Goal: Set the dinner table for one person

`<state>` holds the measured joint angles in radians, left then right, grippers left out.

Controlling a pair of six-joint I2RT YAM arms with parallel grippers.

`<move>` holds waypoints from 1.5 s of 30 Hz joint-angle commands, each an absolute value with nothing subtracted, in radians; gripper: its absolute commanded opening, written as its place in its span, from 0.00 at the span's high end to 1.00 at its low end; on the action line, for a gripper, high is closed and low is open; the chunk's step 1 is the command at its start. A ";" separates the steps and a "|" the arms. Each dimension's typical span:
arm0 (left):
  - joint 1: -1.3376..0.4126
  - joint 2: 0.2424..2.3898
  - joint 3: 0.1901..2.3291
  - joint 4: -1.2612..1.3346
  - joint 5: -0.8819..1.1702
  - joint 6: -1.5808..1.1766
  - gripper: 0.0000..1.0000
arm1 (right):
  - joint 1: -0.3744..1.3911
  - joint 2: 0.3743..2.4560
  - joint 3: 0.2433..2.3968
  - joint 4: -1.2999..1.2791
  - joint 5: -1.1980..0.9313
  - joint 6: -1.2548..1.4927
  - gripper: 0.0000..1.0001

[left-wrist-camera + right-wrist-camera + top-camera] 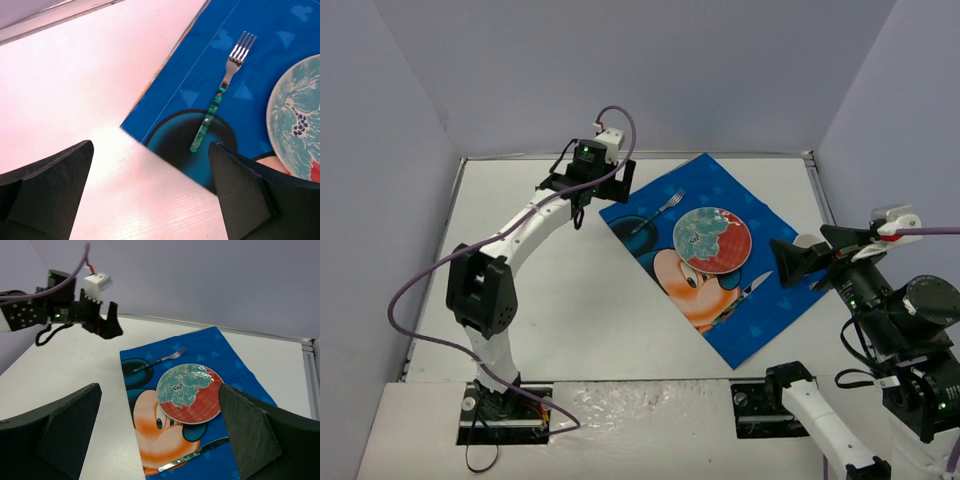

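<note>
From above, we see the large flat white rectangular dinner table [570,320] spreading beneath and all around a blue cartoon-mouse placemat [775,320] laid askew. A round red-and-teal patterned plate [712,240] sits at the placemat's centre, with a green-handled metal fork [655,215] on its left part and a slim metal knife [752,288] on its right part. The left gripper [588,190] hovers just off the placemat's far left corner, and the right gripper [810,250] is near its right edge. In the left wrist view, the black fingers [45,192] stand wide apart above the placemat's corner, gripping nothing. In the right wrist view, that gripper's fingers [260,435] gape just as wide, empty, facing the placemat.
</note>
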<state>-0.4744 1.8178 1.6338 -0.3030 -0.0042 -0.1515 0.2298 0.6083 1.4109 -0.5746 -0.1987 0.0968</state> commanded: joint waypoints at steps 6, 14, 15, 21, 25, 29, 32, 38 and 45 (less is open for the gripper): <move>-0.371 1.378 1.453 -0.401 -0.050 -0.247 0.03 | 0.235 0.529 1.371 -0.526 0.017 0.126 0.00; -0.292 1.023 1.319 -0.558 -0.118 -0.226 0.03 | 0.235 0.475 1.301 -0.526 0.166 0.123 0.00; -0.284 0.988 1.307 -0.580 -0.128 -0.227 0.03 | 0.235 0.472 1.293 -0.526 0.187 0.126 0.00; -0.271 0.847 1.253 -0.689 -0.186 -0.269 0.03 | 0.235 0.472 1.246 -0.502 0.244 0.081 0.00; -0.273 0.804 1.208 -0.723 -0.227 -0.299 0.03 | 0.235 0.465 1.211 -0.488 0.258 0.075 0.00; -0.273 0.782 1.150 -0.725 -0.239 -0.336 0.03 | 0.235 0.452 1.186 -0.485 0.264 0.082 0.00; -0.273 0.790 1.101 -0.667 -0.203 -0.369 0.03 | 0.235 0.462 1.180 -0.478 0.272 0.080 0.00; -0.272 0.805 1.087 -0.627 -0.193 -0.399 0.03 | 0.235 0.472 1.190 -0.464 0.269 0.073 0.00; -0.272 0.704 1.015 -0.629 -0.233 -0.367 0.03 | 0.235 0.421 1.158 -0.467 0.295 0.073 0.00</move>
